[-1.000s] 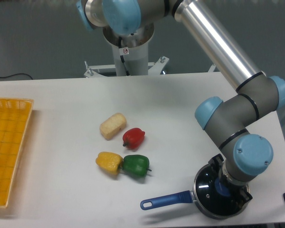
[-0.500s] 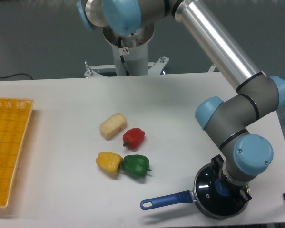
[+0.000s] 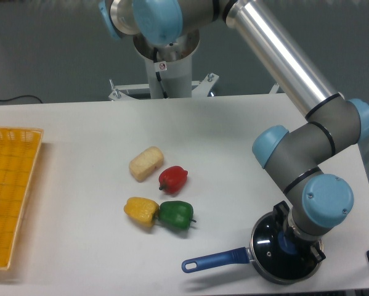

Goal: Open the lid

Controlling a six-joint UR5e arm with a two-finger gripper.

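Observation:
The lid [image 3: 267, 245], a dark glass disc with a metal rim, lies flat on the black saucepan [image 3: 275, 279] near the table's front right corner. The pan's long blue handle [image 3: 212, 259] points left. My gripper [image 3: 291, 244] is down on the lid's centre, right at the blue knob [image 3: 286, 245], of which only a sliver shows. The arm's blue wrist cap [image 3: 327, 201] sits directly above, and the fingers can be seen on either side of the knob.
Left of the pan lie a green pepper [image 3: 175, 214], a yellow pepper [image 3: 141, 210], a red pepper [image 3: 173, 178] and a pale corn piece [image 3: 146, 163]. A yellow basket [image 3: 12, 185] occupies the left edge. The table's front edge runs close below the pan.

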